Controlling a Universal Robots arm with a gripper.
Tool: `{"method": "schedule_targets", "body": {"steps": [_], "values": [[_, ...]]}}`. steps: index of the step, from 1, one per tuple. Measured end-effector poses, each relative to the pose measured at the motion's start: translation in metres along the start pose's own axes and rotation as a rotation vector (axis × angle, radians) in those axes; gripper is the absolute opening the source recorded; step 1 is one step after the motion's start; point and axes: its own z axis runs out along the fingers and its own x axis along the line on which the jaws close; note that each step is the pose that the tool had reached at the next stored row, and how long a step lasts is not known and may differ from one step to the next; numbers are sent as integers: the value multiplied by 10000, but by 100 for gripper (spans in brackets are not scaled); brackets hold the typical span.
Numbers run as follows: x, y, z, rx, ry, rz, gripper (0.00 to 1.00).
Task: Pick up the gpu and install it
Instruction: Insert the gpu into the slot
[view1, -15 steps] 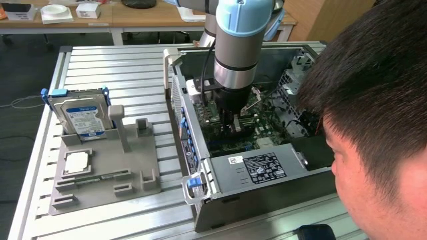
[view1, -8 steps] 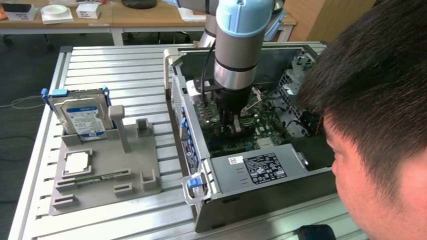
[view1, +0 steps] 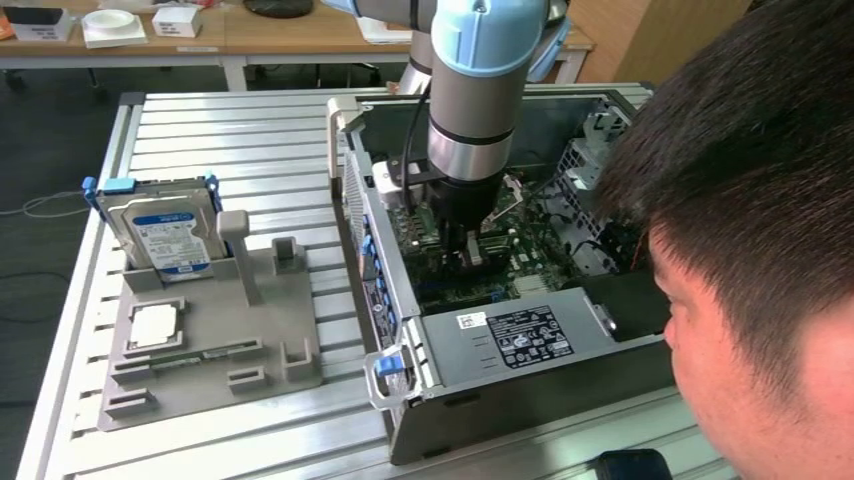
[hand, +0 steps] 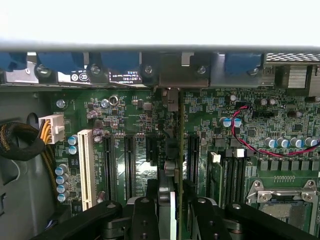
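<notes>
A: Where is your hand (hand: 172, 207)?

B: Down inside the open case (view1: 534, 390) on the bench (view1: 240, 140), low over the motherboard (hand: 135, 120).

A: And the gpu (hand: 172, 165)?

B: My fingers (hand: 145, 215) are clamped on it. It stands on edge between them, running along the black slots (hand: 127, 165), away from the white slot (hand: 86, 167).

A: What sits outside the case?

B: A hard drive (view1: 160, 230) upright in the grey holder (view1: 214, 340), at the exterior view's left. A person's head (view1: 747, 200) leans in at the right.
</notes>
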Motion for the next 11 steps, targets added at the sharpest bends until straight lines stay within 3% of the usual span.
{"method": "schedule_targets", "body": {"steps": [11], "values": [[1, 3, 34, -5, 10, -1, 30]]}}
